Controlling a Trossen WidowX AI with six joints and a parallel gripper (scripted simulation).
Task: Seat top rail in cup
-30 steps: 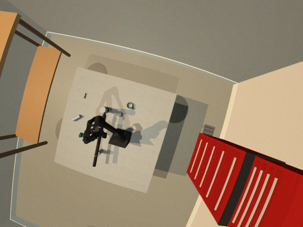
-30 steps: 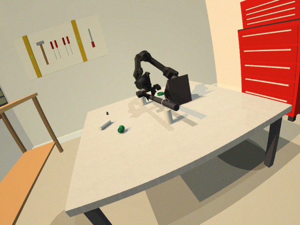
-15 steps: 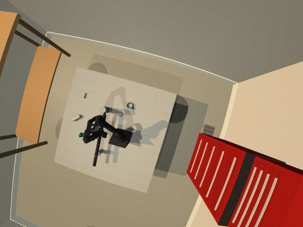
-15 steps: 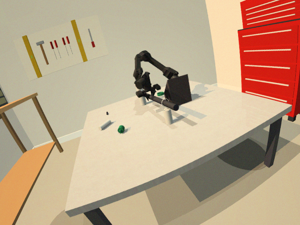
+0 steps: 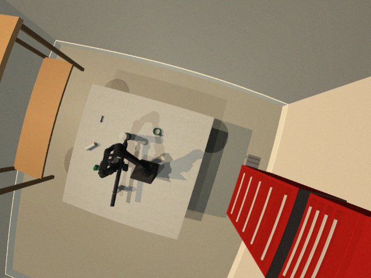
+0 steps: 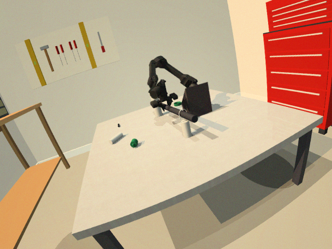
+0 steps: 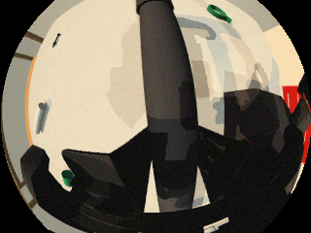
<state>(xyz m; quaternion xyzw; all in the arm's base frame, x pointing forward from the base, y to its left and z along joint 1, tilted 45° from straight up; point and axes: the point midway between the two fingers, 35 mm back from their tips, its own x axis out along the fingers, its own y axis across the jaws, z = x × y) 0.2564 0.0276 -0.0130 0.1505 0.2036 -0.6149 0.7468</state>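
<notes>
The dark rail [image 5: 113,197] [image 6: 175,110] [image 7: 165,63] lies level above the table. My gripper [image 7: 170,128] is shut on the rail; in the top and exterior views the arm partly covers the grasp. The rail passes through the pale loop cap [image 6: 179,115] on the small post [image 6: 186,129], its free end beyond it. The big white post [image 5: 122,136] [image 6: 158,111] stands at the other end. In the wrist view a wider dark collar, apparently the rail-end cup, meets the rail at the top edge. Seating depth and the brace band's height cannot be told.
A white cylinder [image 5: 91,146] [image 6: 115,138] [image 7: 40,121] and a green part [image 5: 95,167] [image 6: 134,142] [image 7: 67,178] lie left of the arm. A small black part [image 5: 102,119] [image 6: 118,125] lies farther back. A green ring [image 6: 177,103] lies behind the rail. The arm's dark base [image 5: 145,174] stands beside it.
</notes>
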